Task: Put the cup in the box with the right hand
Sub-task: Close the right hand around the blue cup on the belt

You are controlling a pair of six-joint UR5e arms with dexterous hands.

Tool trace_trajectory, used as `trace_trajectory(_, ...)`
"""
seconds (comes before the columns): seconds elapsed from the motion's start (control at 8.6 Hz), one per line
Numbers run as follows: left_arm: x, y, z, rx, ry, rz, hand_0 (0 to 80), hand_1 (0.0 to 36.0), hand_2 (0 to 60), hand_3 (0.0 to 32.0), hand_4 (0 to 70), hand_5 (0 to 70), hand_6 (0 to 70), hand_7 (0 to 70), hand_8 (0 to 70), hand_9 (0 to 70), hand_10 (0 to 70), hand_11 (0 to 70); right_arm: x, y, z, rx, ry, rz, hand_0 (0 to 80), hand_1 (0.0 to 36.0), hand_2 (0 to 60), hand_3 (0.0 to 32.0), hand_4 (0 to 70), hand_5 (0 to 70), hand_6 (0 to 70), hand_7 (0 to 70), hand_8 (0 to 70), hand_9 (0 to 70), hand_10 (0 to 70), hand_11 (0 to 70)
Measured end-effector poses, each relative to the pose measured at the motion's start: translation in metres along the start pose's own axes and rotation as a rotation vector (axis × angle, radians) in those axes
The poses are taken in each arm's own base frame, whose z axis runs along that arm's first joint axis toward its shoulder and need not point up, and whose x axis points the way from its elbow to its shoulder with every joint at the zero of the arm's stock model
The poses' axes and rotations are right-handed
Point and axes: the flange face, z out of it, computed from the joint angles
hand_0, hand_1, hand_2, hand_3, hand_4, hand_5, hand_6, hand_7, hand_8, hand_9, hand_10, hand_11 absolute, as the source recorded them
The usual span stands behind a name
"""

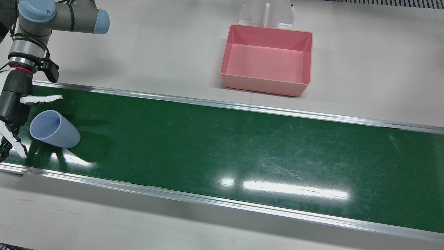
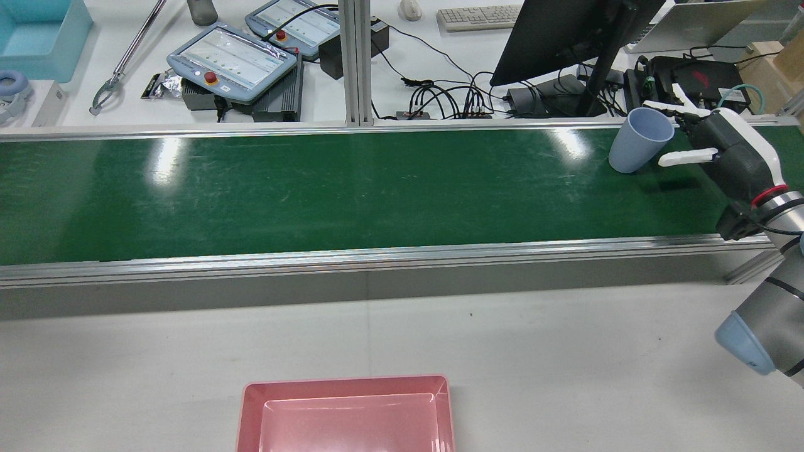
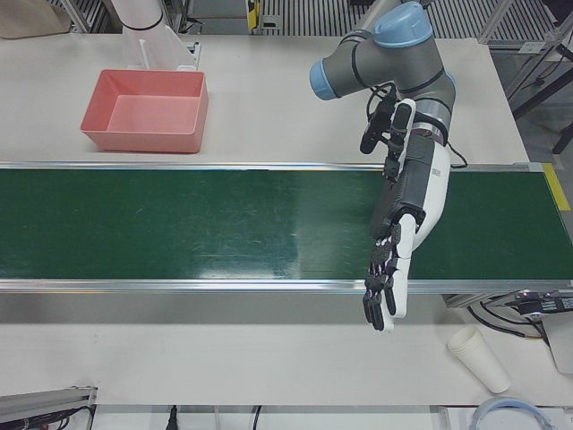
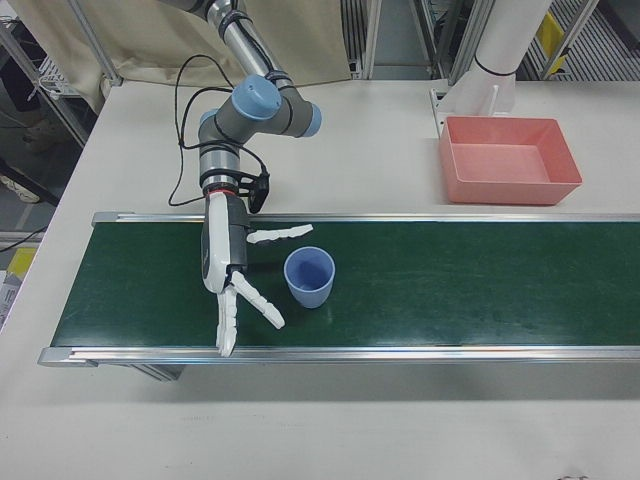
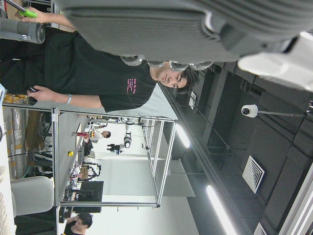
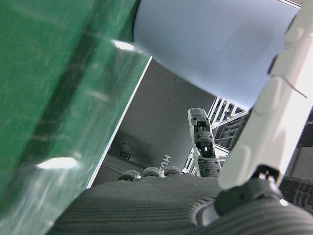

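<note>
A light blue cup (image 1: pixel 55 130) stands upright on the green conveyor belt (image 1: pixel 225 146), near its end on my right arm's side. It also shows in the rear view (image 2: pixel 637 141), the right-front view (image 4: pixel 308 276) and, close up, the right hand view (image 6: pixel 215 44). My right hand (image 1: pixel 14 114) is open just beside the cup, with fingers spread to either side of it and a small gap showing (image 4: pixel 235 270) (image 2: pixel 722 147). The pink box (image 1: pixel 267 62) sits empty on the white table behind the belt (image 4: pixel 510 160). My left hand (image 3: pixel 398 251) is open and empty, fingers straight, over the belt's front rail.
A white pedestal (image 1: pixel 265 12) stands right behind the box. White paper cups (image 3: pixel 479 358) lie on the table near my left arm. Teach pendants (image 2: pixel 232 59), a monitor (image 2: pixel 553 31) and cables sit beyond the belt's front rail.
</note>
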Motion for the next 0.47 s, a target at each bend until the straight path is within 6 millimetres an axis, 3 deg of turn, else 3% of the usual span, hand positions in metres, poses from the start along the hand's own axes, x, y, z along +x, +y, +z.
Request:
trace_trajectory(0.12,0.0,0.0,0.0,0.0,0.0,0.0,0.0,0.0,0.0,0.0,0.0,0.0,0.0,0.0,0.0,0.0,0.0,0.0,0.0005,-0.002,0.0,0.004,0.0,0.0,49.6,16.0,12.7,0.0,10.3,4.1,1.9,3.4,0.0,0.0,0.0,0.0)
trace_trajectory(0.23,0.0,0.0,0.0,0.0,0.0,0.0,0.0,0.0,0.0,0.0,0.0,0.0,0.0,0.0,0.0,0.0,0.0,0.0,-0.0009,-0.0037,0.0001,0.009,-0.006,0.003,55.0,36.0,60.0,0.0,11.5,11.1,6.9,19.0,0.6,3.0,2.1,7.0)
trace_trajectory(0.35,-0.0001,0.0,0.0,0.0,-0.001,0.0,0.0,0.0,0.0,0.0,0.0,0.0,0.0,0.0,0.0,0.0,0.0,0.0,-0.0032,-0.0049,0.0005,0.014,-0.017,0.005,77.9,36.0,60.0,0.0,20.9,18.8,21.6,70.0,29.7,48.6,19.0,32.3)
trace_trajectory(0.47,-0.0001,0.0,0.0,0.0,-0.001,0.0,0.0,0.0,0.0,0.0,0.0,0.0,0.0,0.0,0.0,0.0,0.0,0.0,-0.0046,-0.0054,0.0007,0.019,-0.028,0.006,80.0,36.0,60.0,0.0,39.5,26.1,43.0,70.0,70.0,70.0,51.3,70.0)
